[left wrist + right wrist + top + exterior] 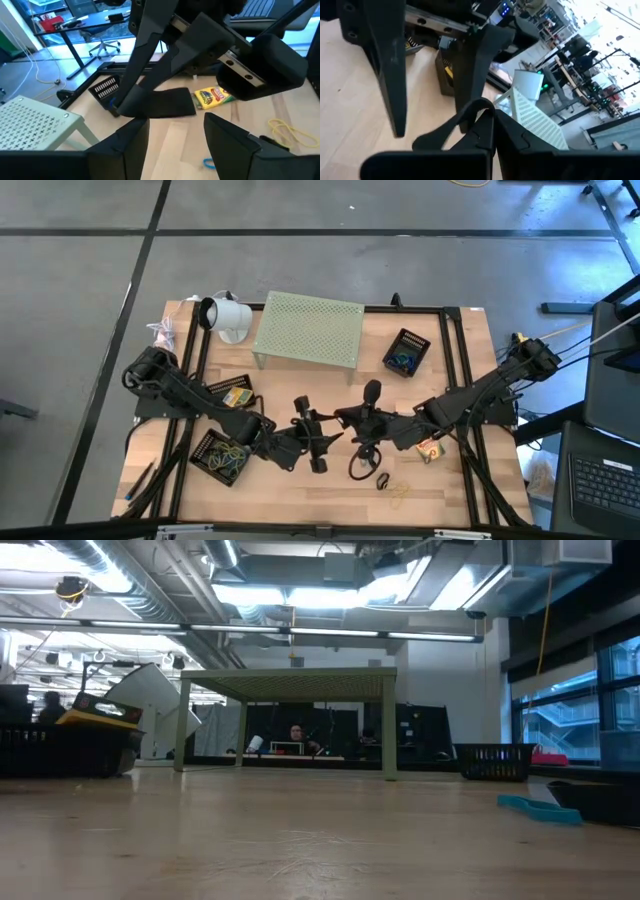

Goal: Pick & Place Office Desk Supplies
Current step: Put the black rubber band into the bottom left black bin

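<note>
Item: wooden table (470, 480), both dark arms meeting over its middle front.

Left claw (312, 442) is hovering with its fingers (227, 142) standing apart, nothing between them (bare wood showing through the gap). Right claw (372, 393) is pointing toward the left claw with its fingers pressed together; in its wrist view a black looped item (465, 117) is sitting at the tips, though whether it is gripped cannot be told.

Supplies, as lying:
- black tray (219, 457) at the left front, holding tangled coloured rubber bands (229, 458);
- black tray (405, 351) at the right rear, beside the pale green perforated riser (307, 328);
- yellow-green card box (236, 395) on the left, partly under the left arm;
- second yellow card box (431, 450) beneath the right arm, also showing in the left wrist view (214, 96);
- tan rubber band (398, 494) and a dark loop (383, 480) near the front edge;
- blue rubber band (209, 162) just ahead of the left claw.

A white cup-shaped object (226, 316) is lying at the rear left.
</note>
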Tool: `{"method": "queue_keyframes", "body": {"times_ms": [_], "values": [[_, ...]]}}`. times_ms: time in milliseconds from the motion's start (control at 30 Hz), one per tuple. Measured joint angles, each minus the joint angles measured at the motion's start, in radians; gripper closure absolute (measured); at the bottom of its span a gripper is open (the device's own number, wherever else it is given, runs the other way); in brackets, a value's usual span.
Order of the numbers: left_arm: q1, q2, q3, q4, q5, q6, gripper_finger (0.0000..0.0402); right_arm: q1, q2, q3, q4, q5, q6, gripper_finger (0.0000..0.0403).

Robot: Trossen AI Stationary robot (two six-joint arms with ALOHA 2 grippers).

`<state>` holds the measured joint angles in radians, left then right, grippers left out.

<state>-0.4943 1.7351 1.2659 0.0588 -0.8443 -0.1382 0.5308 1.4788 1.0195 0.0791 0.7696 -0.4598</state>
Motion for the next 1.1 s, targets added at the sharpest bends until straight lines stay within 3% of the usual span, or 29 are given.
{"method": "queue_keyframes", "body": {"times_ms": [433,600,900,1100], "values": [[0.008,0.000,0.000,0.058,-0.008,-0.075,0.0241,0.000,0.000,0.000,0.043,0.000,-0.006,0.0396],[0.008,0.000,0.000,0.079,-0.042,-0.043,0.0281,0.000,0.005,0.000,0.044,0.012,-0.008,0.0396],[0.003,0.000,0.000,0.076,-0.020,-0.016,0.0391,0.000,0.006,0.000,0.040,0.076,-0.020,0.0396],[0.003,0.000,0.000,0.074,-0.015,0.013,0.0399,0.000,0.006,0.000,0.040,0.076,-0.020,0.0389]]}}
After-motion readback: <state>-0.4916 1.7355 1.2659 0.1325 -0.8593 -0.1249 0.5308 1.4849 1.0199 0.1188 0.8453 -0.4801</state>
